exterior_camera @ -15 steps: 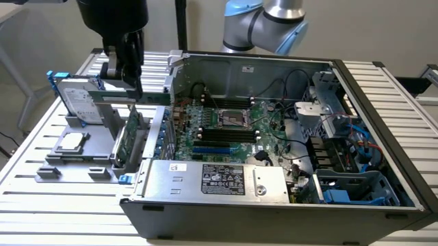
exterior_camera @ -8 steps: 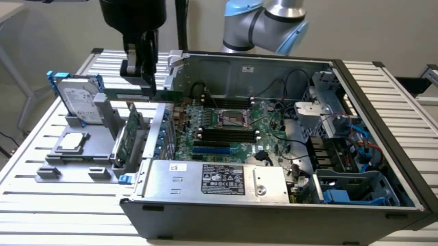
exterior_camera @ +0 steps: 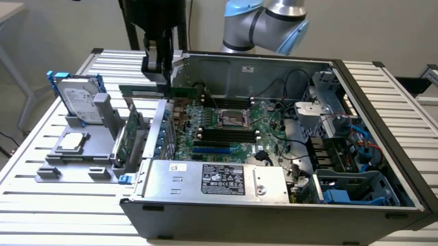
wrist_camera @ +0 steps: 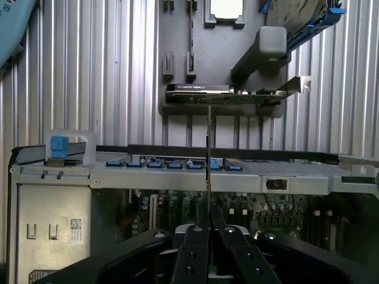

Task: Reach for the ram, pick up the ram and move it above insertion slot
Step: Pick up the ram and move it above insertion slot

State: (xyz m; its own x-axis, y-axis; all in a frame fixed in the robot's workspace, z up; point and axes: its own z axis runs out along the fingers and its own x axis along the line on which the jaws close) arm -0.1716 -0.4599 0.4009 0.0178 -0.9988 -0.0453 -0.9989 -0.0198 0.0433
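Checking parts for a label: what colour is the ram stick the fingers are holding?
Green, seen best in the exterior view: the thin ram circuit-board stick held by the gripper.

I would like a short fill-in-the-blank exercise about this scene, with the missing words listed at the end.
1. The gripper is shut on the ____, a thin green stick.
2. The ram hangs above the open computer ____.
3. The silver hard drive stands in a ____ frame on the gray holder.
4. The motherboard inside the case is ____ in colour.

Missing words: ram; case; blue; green
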